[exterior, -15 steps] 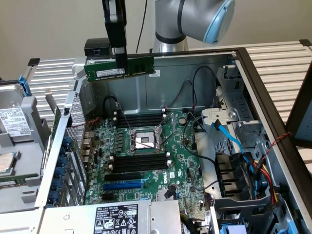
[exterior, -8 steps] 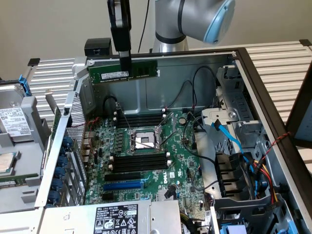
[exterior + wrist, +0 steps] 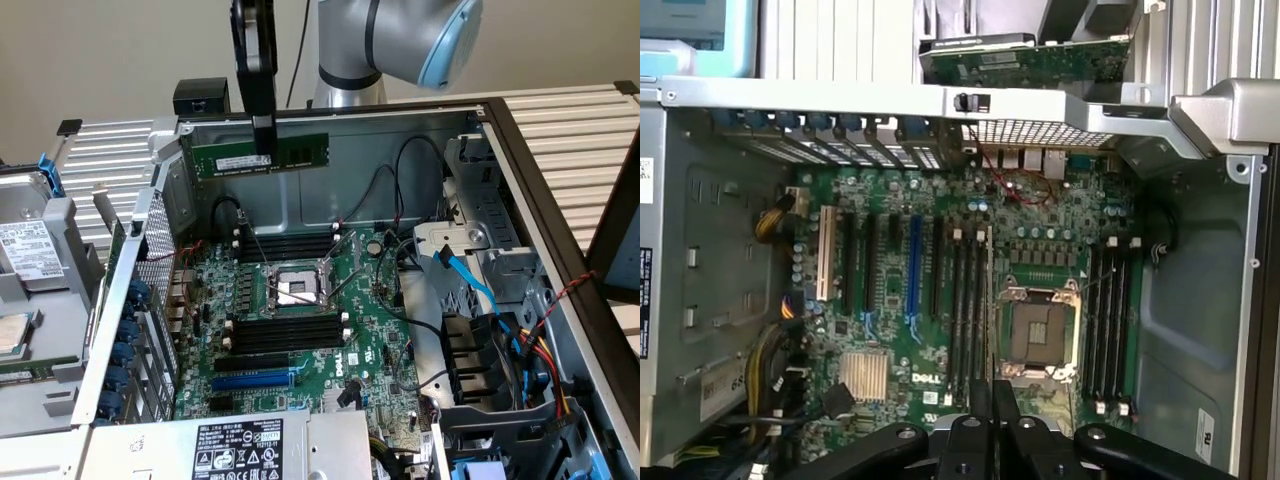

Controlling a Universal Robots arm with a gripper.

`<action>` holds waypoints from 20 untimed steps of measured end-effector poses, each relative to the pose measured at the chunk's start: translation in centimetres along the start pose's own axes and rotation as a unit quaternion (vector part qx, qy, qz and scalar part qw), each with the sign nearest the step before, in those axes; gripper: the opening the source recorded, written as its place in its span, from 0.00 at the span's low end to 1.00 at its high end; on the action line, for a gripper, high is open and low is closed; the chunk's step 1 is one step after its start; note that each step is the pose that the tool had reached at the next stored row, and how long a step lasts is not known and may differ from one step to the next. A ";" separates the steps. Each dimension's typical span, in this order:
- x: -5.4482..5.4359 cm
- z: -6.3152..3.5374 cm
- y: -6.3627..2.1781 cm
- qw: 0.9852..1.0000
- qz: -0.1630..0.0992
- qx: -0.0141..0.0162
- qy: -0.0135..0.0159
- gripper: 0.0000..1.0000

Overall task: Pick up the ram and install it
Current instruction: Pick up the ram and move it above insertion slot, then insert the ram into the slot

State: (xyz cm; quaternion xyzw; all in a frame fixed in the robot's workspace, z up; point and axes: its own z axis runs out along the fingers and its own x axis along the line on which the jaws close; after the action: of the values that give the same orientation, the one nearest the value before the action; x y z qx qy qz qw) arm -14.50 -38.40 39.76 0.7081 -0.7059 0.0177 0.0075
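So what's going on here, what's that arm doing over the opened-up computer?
A robot arm's gripper is pinching a green memory stick, the ram, by its top edge and holding it level in the air above the open computer case. The stick is not yet in the motherboard. The long black memory slots beside the processor socket look empty.
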 end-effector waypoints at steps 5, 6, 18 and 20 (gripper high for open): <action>-0.1 0.37 -0.20 1.000 0.008 -0.001 -0.001 0.13; -0.1 0.37 -0.21 1.000 0.008 -0.001 -0.001 0.13; -0.1 0.38 -0.22 1.000 0.008 -0.001 -0.001 0.13; -0.1 0.38 -0.22 1.000 0.008 -0.001 -0.001 0.13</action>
State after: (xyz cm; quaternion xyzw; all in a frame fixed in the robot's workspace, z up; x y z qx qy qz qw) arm -14.28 -38.30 39.39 0.7022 -0.7117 0.0162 0.0068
